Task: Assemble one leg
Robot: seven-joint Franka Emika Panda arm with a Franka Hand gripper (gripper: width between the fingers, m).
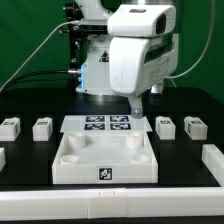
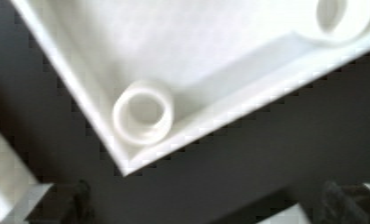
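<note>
Exterior view, counted from its left:
- Legs: four. First leg [image 1: 10, 127], second leg [image 1: 42, 127], third leg [image 1: 165, 127], fourth leg [image 1: 194, 127]. Two tags on each.
- Tray [image 1: 105, 155]: one, with one tag on front wall.
- Marker board [image 1: 108, 124]: one, four tags.
- White bars at table edges: three, all cut off. Left bar, front bar, right bar [image 1: 212, 160].
- Arm [image 1: 135, 55]: one.

Wrist view:
- Round sockets on tray: two. Near socket [image 2: 143, 110], far socket [image 2: 351, 20].
</note>
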